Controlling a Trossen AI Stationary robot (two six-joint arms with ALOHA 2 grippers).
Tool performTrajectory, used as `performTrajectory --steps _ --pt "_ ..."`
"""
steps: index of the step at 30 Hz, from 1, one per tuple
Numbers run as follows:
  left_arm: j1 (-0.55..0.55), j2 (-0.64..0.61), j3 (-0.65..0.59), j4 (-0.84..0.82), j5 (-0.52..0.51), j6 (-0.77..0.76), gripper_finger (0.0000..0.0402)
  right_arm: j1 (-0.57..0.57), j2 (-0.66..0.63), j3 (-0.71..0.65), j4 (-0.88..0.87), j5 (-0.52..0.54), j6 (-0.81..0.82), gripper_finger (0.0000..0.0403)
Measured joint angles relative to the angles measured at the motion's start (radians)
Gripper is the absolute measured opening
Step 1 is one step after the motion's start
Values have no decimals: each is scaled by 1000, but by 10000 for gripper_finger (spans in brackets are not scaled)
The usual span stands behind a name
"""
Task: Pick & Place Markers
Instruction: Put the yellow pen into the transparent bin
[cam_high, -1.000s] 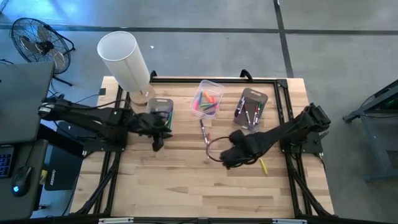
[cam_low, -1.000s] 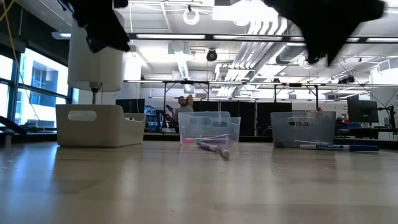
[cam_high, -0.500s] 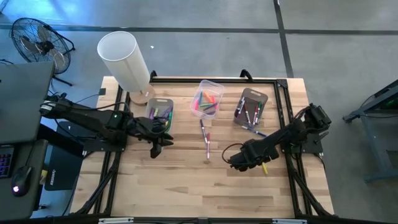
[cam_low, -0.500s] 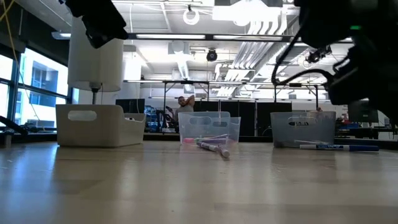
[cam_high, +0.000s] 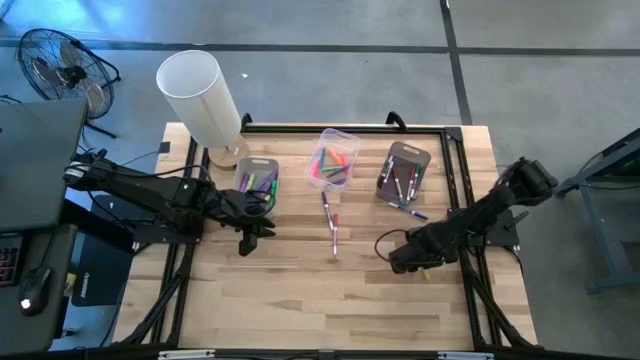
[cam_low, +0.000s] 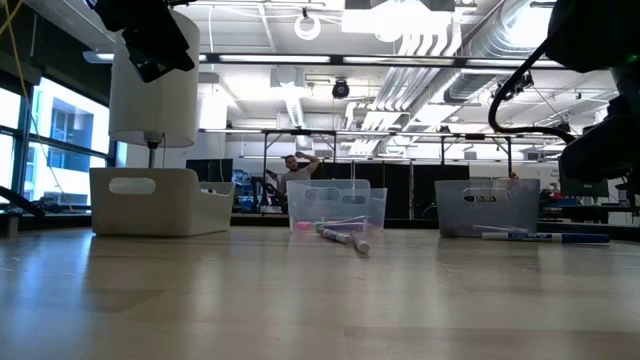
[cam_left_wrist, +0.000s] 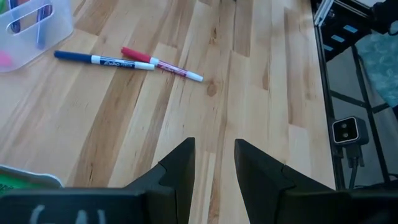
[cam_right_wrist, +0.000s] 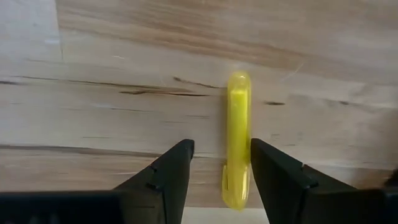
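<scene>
Right gripper (cam_high: 405, 262) low over table (cam_high: 300, 300), right side; left gripper (cam_high: 248, 238) hangs empty near grey bin (cam_high: 258, 180). Left wrist view: jaws apart, two markers (cam_left_wrist: 127, 60) lying ahead. Right wrist view: fingers (cam_right_wrist: 168, 169) spread, yellow marker (cam_right_wrist: 237, 140) between, untouched.

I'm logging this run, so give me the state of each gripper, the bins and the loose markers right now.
Right gripper: open, over the yellow marker lying flat on the table.
Left gripper: open, empty, above bare wood.
Blue marker and red marker: capped, lying on the table.
Three bins: upright, markers inside.
</scene>
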Motion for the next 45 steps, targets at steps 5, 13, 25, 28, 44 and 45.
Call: performTrajectory --steps 5,13,25,28,44,45 --pt "1 0 0 5 -6 8 111 -2 -5 -17 26 3 39 122" --pt "2 12 -1 13 -121 62 111 -11 -28 -8 2 111 40 27" --pt "2 10 -1 15 -107 63 111 -56 -81 212 -18 619 -173 28" --pt "2 10 -1 16 -116 63 111 -129 -110 294 30 728 -374 28" --pt "2 10 -1 26 -146 94 110 -731 72 723 244 494 -1227 28" --pt "2 10 -1 27 -161 96 110 -750 115 766 208 474 -1242 28"
